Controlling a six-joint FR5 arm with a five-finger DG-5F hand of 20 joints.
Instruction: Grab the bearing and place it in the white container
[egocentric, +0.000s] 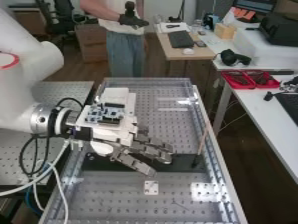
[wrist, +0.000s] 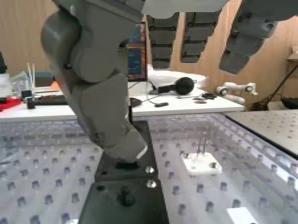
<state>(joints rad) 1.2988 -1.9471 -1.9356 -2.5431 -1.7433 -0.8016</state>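
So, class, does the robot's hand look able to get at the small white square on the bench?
Probably yes. The hand looks empty, its fingers are open, and nothing lies over the white square. The thin pins standing up from it might make gripping awkward.

We find the room evenly lit, with hard white glare patching the shiny tabletop (egocentric: 120, 192) in both views.

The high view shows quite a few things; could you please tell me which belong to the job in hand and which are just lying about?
Job:
- hand
- small white plate, possibly; its role is unclear

Lying about:
- headphones
- red trays
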